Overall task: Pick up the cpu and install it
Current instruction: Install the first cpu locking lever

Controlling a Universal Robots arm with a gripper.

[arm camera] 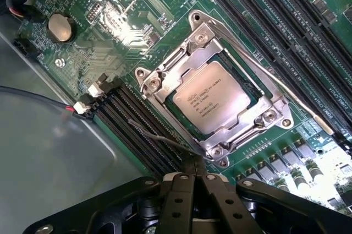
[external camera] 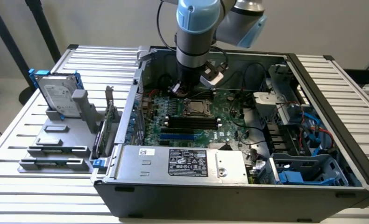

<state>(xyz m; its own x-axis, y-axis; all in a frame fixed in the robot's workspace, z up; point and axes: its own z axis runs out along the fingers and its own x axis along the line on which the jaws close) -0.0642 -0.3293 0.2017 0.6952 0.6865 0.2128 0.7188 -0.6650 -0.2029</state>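
Jaws: closed together with nothing between them, seen in the wrist view as two black fingers meeting at a thin tip; gripper (arm camera: 193,176) stands just beside the socket's edge.
Cpu: cpu (arm camera: 212,97) lies flat inside the socket (arm camera: 214,88), silver top up, printed lettering readable, metal load frame around its border; it appears already seated.
Socket lever: a thin wire lever (arm camera: 275,80) runs along one side of the socket; a second wire end lies close to the closed tip, so the step in hand is judged to be work on the retention hardware rather than on the chip.
Technique: contact is best kept on the wire or frame, never on the chip top, with the push kept parallel to the board so the tip does not slip off.
Hazard: memory slots (arm camera: 137,126) and small board parts crowd the socket on the gripper's side; a slip would strike them.
Setting: motherboard (external camera: 191,116) sits in an open computer case (external camera: 234,186) on the desk (external camera: 22,140), the arm (external camera: 194,42) holding still beside the socket.
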